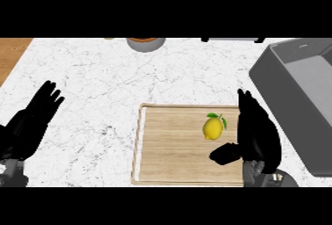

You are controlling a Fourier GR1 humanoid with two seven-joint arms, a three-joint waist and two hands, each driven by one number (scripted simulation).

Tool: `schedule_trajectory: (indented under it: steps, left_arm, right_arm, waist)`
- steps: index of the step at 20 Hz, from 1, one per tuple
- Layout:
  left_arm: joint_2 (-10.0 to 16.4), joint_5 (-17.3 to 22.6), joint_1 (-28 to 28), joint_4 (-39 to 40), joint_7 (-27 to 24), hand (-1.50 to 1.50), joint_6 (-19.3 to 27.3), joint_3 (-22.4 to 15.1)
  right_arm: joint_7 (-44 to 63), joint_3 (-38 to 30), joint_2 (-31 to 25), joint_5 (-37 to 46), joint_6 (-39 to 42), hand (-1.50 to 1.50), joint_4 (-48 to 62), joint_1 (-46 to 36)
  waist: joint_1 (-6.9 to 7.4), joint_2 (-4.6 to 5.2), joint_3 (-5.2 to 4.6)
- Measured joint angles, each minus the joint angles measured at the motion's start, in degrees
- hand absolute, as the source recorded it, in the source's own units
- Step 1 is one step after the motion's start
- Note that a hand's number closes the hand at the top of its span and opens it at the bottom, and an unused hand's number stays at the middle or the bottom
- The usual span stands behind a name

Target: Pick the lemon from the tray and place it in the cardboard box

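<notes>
There is one lemon (213, 128) on one wooden tray (168, 151) at the counter's near edge. One grey box (285, 94) stands at its right edge, one round bowl (145, 43) at its far edge. Two hands show: left hand (29, 125), right hand (258, 132).

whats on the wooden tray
A single lemon lies on the wooden tray, right of its middle. The right hand covers the tray's right edge beside the lemon, so whatever is under the hand cannot be seen.

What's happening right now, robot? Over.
Right hand open beside lemon. Left hand open, at left. Lemon on tray. No obstacle seen toward grey box.
</notes>
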Motion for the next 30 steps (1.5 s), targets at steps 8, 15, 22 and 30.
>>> schedule_trajectory:
  steps: [8,15,22,30]
  left_arm:
    - [-0.6,-0.9,1.0,-1.9,0.9,0.00,1.0,0.3]
    - [-1.0,-1.0,2.1,-1.5,0.2,0.00,-0.1,1.1]
    - [-1.2,-1.3,2.2,-1.7,1.0,0.00,-0.9,2.4]
    - [-2.8,-2.6,1.6,-0.9,1.0,0.00,-1.2,2.6]
  right_arm:
    - [4.1,-1.9,3.0,-5.1,2.9,-1.50,6.2,-6.6]
    - [4.9,-3.3,3.3,-7.3,5.0,-1.50,9.3,-9.1]
    - [4.6,-1.7,3.4,-7.5,4.8,-1.50,10.7,-9.9]
    - [4.0,-0.8,3.4,-6.4,4.5,-1.50,14.6,-12.1]
  waist:
    - [-0.50,-0.20,0.18]
    - [-0.89,-0.25,0.22]
    - [-1.11,-0.24,0.25]
    - [-1.21,-0.21,0.25]
